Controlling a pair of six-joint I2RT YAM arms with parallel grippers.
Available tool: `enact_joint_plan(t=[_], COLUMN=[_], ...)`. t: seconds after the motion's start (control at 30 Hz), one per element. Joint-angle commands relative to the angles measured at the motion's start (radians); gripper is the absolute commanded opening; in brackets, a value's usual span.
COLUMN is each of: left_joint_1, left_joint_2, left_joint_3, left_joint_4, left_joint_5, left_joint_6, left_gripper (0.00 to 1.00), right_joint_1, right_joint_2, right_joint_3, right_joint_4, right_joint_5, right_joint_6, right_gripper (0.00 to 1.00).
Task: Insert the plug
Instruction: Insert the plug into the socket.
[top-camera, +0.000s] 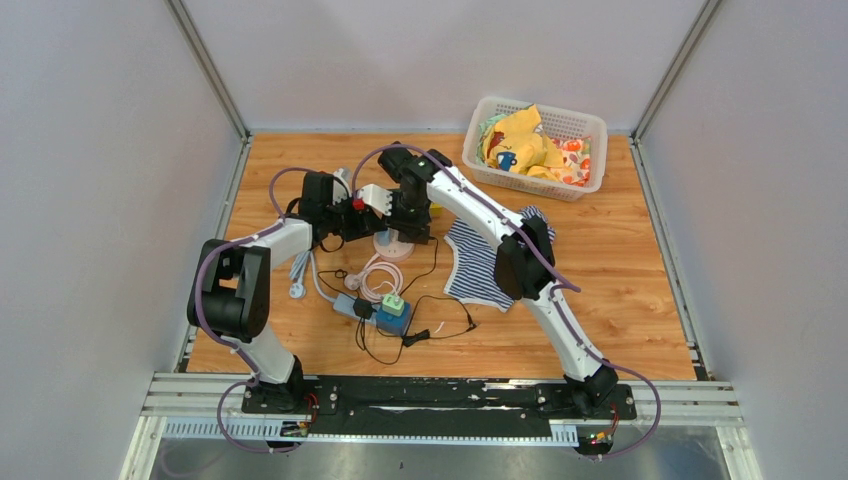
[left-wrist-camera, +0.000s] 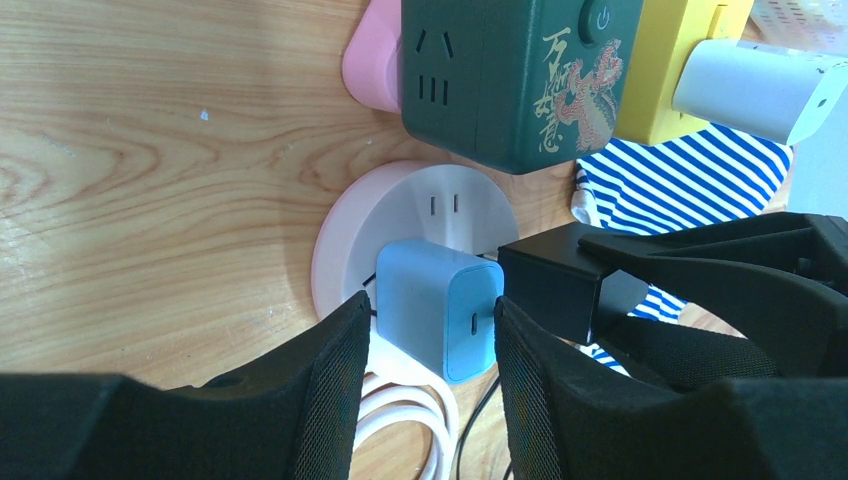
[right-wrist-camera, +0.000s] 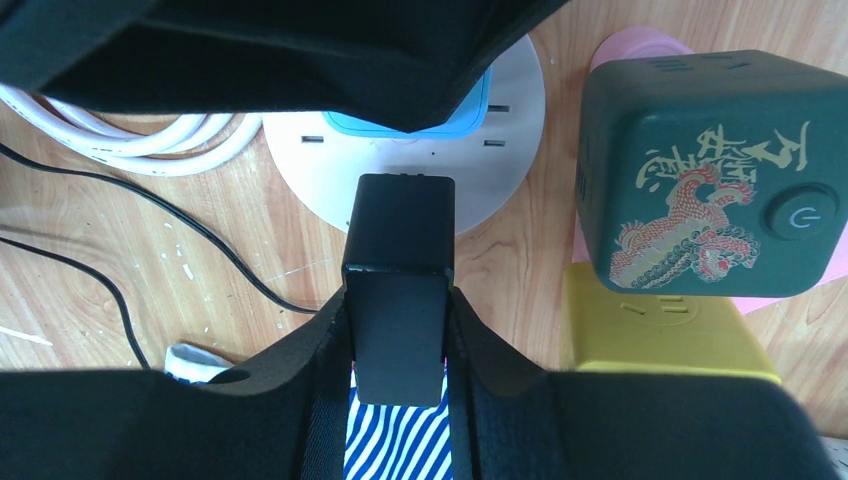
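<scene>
Pinching a black plug (right-wrist-camera: 398, 235) tight, the right gripper (right-wrist-camera: 398, 305) holds it at the rim of the round socket (right-wrist-camera: 312, 172), mid-bench and a bit toward the left edge. The prongs are hidden, so I can't tell if it's seated. The left gripper (left-wrist-camera: 430, 345) fingers sit either side of the blue charger (left-wrist-camera: 435, 305), but I can't tell whether they actually squeeze it. The top view's blocked by both wrists.
</scene>
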Motion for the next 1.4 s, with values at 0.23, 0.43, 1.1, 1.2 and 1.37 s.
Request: enact_joint_plan(t=[0.23, 0.43, 1.1, 1.2, 1.37], left_joint_1=[0.005, 0.005, -0.007, -0.008, -0.011], left_joint_2=[0.008, 0.012, 0.014, 0.018, 0.028], left_joint_3=[-0.034, -0.028, -0.038, -0.042, -0.044], left_joint_4=[-0.026, -0.025, -0.016, -0.015, -0.012], left_joint_5=[0.017, 0.023, 0.093, 0.095, 0.098], left_joint_6=[-0.007, -0.013, -0.047, -0.047, -0.048], left_gripper=[0.49, 0.49, 0.44, 0.44, 0.44], right_joint_1=[0.031, 0.031, 0.037, 0.042, 0.049], right_joint_2=[0.077, 0.054, 0.103, 0.12, 0.13], right_joint_3=[0.057, 0.063, 0.092, 0.094, 0.095], right_joint_4=[-0.078, -0.116, -0.118, -0.115, -0.085], right_joint_5=[0.018, 0.021, 0.024, 0.04, 0.055], right_joint_6=[0.029, 0.045, 0.089, 0.098, 0.125], right_gripper=[0.0, 0.0, 0.0, 0.0, 0.0])
